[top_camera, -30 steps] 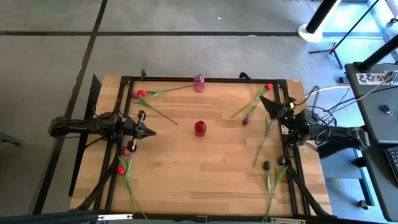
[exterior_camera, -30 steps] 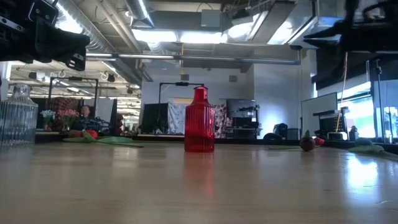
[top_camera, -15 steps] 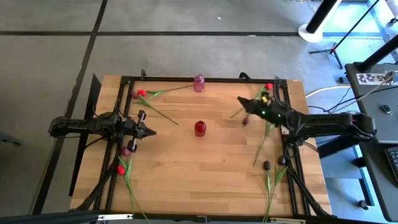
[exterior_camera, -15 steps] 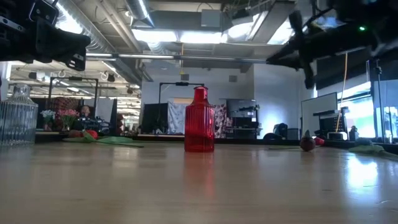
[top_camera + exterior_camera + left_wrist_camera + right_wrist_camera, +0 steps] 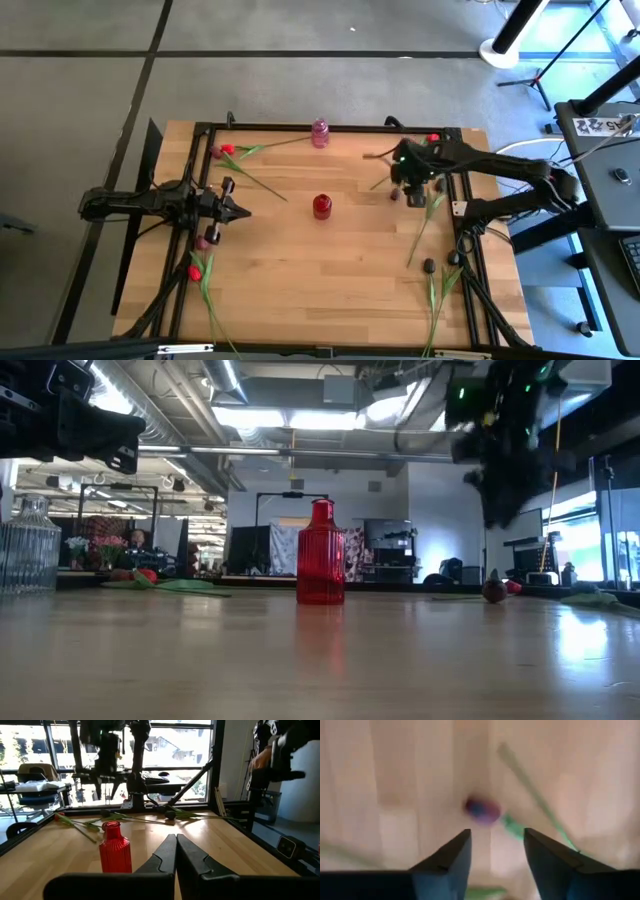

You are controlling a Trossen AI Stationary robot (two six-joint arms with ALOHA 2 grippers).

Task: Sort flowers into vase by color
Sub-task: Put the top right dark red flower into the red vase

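Our right gripper [image 5: 492, 851] hangs with fingers spread just above a maroon tulip head [image 5: 482, 810] and its green stem [image 5: 535, 800], near the table's [image 5: 330, 270] far right part. Our left gripper [image 5: 175, 851] waits pressed together at the left edge. We see open wood around the red vase [image 5: 321, 206], which stands mid-table; whether it holds anything we cannot tell. The pink vase [image 5: 320, 132] sits at the far edge. Other flowers [image 5: 245, 170] lie scattered toward the table's sides. Windows show beyond.
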